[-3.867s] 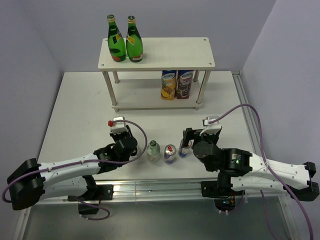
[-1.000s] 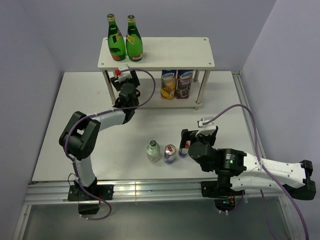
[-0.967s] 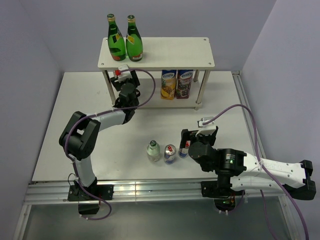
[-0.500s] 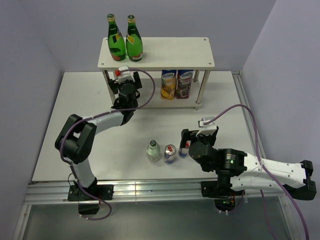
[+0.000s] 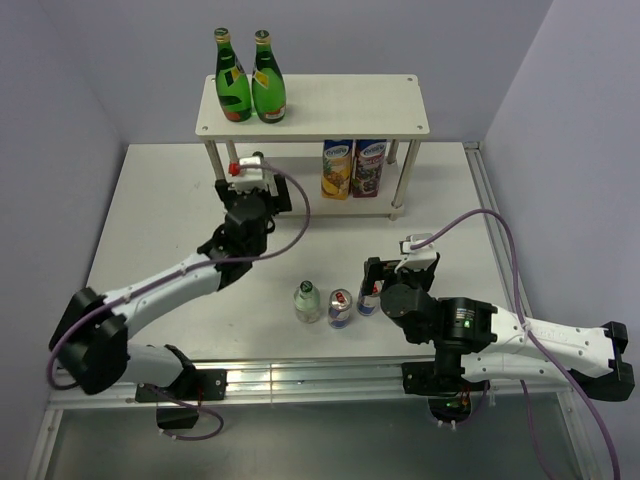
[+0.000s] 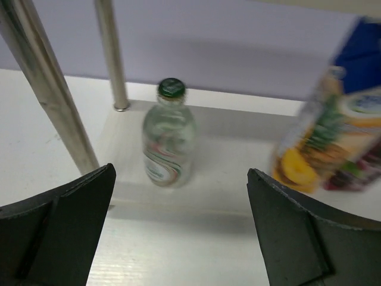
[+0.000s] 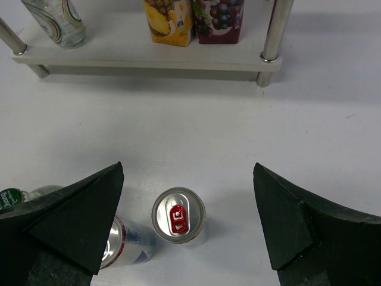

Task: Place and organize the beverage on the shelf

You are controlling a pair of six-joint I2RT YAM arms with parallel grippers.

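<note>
From above you cannot see the small clear bottle (image 6: pixel 168 140): your left pincer hides it. The juice cartons (image 6: pixel 333 137) are blurred. The bottle stands upright, cap up, on the lower board (image 6: pixel 232 155), just ahead of your left pincer (image 6: pixel 181 179), whose fingers are wide apart. Your right pincer (image 7: pixel 188 170), also apart, hangs above an upright can (image 7: pixel 178 215) on the table (image 7: pixel 297 119). A second can (image 7: pixel 128 247) and another bottle (image 7: pixel 15 196) are half hidden behind its finger.

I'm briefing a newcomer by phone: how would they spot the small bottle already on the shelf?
Find the two-tier cream shelf and look at its lower board. At the left end stands a small clear bottle with a dark green cap; its neighbours are two juice cartons, not bottles.
</note>
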